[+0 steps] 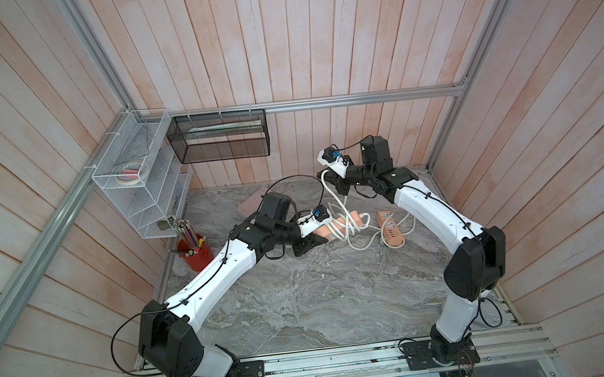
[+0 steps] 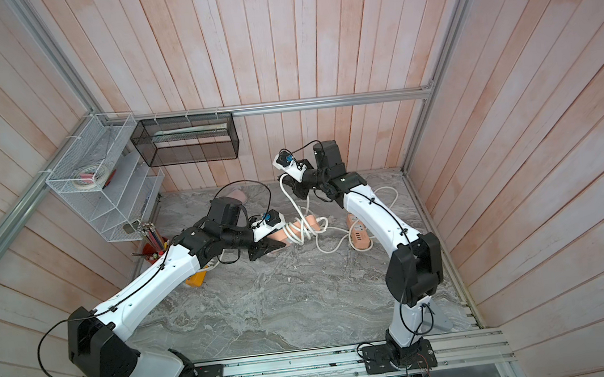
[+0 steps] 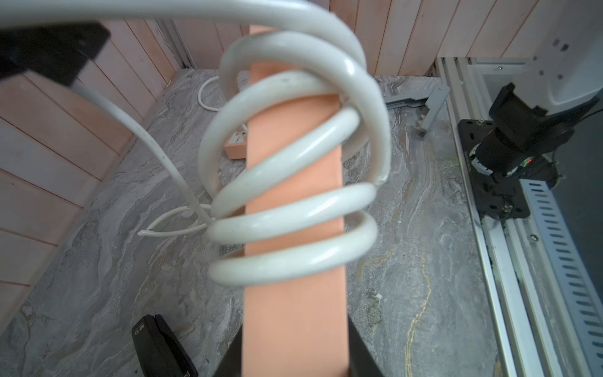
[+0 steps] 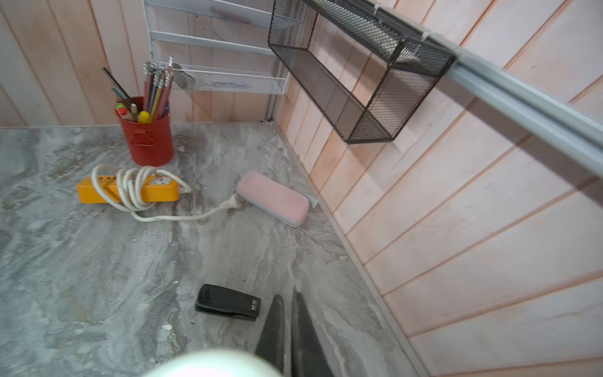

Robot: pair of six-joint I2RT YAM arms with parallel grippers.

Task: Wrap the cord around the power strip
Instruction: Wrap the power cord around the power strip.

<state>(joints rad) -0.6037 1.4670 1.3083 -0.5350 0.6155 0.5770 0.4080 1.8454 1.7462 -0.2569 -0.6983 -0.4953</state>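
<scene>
My left gripper [image 1: 321,237] [image 3: 295,359] is shut on one end of the peach power strip [image 1: 352,215] [image 3: 293,310] and holds it well above the table. The white cord [image 1: 342,229] [image 3: 293,225] circles the strip in several loose coils. From the coils the cord rises to my right gripper [image 1: 342,189] [image 2: 299,191], which is raised near the back wall and shut on it. In the right wrist view the fingers [image 4: 301,329] stand nearly together, and the cord [image 4: 212,362] is a white blur at their base.
A second peach power strip [image 1: 391,230] lies with its loose cord under the right arm. A wrapped yellow strip [image 4: 130,191], a pink case [image 4: 272,197], a black stapler [image 4: 228,302] and a red pencil cup [image 4: 150,137] sit at the left. A black mesh basket [image 1: 218,137] hangs on the wall.
</scene>
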